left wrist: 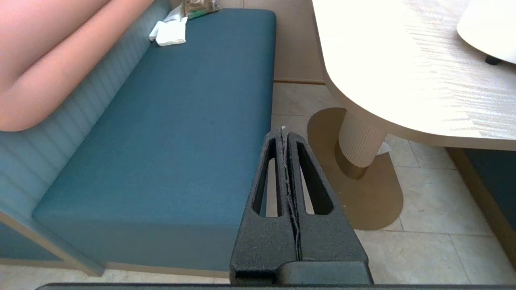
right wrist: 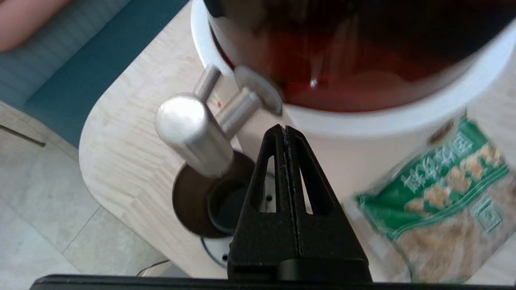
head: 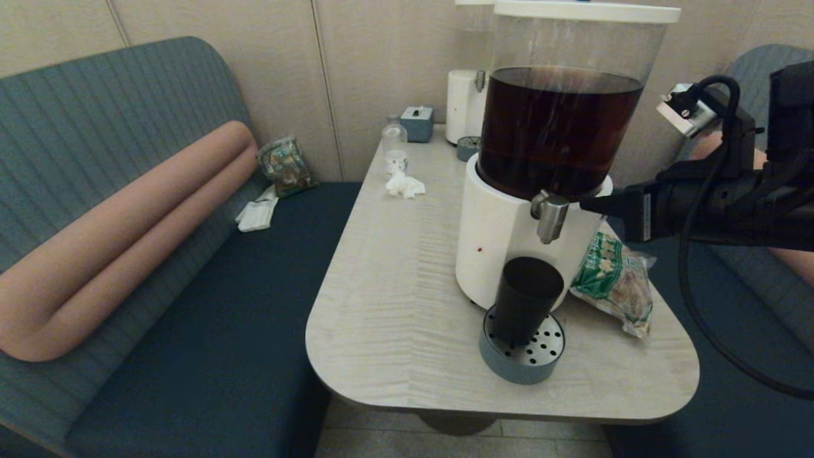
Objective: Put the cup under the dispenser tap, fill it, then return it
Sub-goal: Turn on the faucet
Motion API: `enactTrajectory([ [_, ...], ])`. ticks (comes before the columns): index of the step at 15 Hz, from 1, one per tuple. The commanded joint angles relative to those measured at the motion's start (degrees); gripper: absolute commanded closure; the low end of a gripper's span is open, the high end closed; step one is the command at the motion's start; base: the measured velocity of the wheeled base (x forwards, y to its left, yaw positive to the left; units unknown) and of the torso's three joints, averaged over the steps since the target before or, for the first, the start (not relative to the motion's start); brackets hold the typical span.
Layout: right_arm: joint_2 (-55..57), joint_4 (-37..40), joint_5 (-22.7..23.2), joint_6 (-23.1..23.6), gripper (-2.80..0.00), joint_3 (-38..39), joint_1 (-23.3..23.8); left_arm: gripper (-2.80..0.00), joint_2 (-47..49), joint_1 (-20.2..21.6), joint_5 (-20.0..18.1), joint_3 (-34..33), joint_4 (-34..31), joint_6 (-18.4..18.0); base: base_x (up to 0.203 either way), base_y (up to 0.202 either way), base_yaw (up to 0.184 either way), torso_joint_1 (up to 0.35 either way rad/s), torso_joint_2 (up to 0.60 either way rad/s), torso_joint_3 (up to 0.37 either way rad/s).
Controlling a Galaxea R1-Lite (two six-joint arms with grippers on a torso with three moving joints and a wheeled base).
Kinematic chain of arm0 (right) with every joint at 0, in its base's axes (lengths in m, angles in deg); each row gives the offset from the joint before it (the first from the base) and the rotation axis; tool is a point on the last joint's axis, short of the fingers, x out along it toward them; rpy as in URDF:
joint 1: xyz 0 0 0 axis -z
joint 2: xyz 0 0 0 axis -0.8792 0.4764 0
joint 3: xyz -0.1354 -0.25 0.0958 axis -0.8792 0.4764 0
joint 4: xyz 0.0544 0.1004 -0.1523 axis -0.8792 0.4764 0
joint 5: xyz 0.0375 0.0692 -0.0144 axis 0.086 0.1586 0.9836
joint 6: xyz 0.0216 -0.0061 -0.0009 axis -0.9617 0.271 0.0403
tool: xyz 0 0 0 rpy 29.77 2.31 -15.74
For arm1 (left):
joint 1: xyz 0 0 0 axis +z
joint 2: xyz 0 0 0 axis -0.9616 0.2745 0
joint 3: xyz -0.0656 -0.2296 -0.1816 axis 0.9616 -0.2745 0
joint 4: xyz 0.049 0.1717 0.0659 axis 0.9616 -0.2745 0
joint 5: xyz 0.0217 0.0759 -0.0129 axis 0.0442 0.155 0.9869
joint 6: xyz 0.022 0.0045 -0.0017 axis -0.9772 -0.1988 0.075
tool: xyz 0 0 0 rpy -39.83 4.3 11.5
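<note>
The dark cup [head: 527,299] stands upright on the round perforated drip tray [head: 544,359], right below the steel dispenser tap [head: 550,216] of the white-based dispenser [head: 502,248] with dark brown drink. In the right wrist view the tap [right wrist: 191,135] hangs over the cup's mouth [right wrist: 201,201]. My right gripper [head: 585,205] is shut and empty, its tip just to the right of the tap, close to its lever; the same gripper [right wrist: 285,129] shows against the white base. My left gripper [left wrist: 284,132] is shut and empty, parked low beside the table over the floor.
A green snack bag [head: 615,280] lies on the table [head: 381,305] right of the dispenser, under my right arm. At the back stand a second white dispenser [head: 464,105], a small clear bottle [head: 395,149], a tissue box [head: 417,122] and crumpled tissue [head: 404,185]. A blue bench [head: 210,305] is at left.
</note>
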Motion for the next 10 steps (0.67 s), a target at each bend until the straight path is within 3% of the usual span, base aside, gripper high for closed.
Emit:
enactTrajectory([
  [1,-1.42,-0.24,1.76,-3.02,0.0,1.09,0.28,0.0,0.07,0.01,0.0,0.0,0.01,0.03,0.0,0.0,0.0,0.0,0.0,0.0],
  [3,-1.76,-2.31,4.55,-7.71,0.0,1.32,0.32,0.0,0.07,0.01,0.0,0.08,0.01,0.03,0.0,0.0,0.0,0.0,0.0,0.0],
  [7,-3.51,-11.54,10.66,-28.68,0.0,4.51,2.18,0.0,0.07,0.01,0.0,0.0,0.01,0.03,0.0,0.0,0.0,0.0,0.0,0.0],
  [10,-4.35,-19.87,18.39,-39.41,0.0,9.4,5.01,0.0,0.07,0.01,0.0,0.01,0.01,0.03,0.0,0.0,0.0,0.0,0.0,0.0],
])
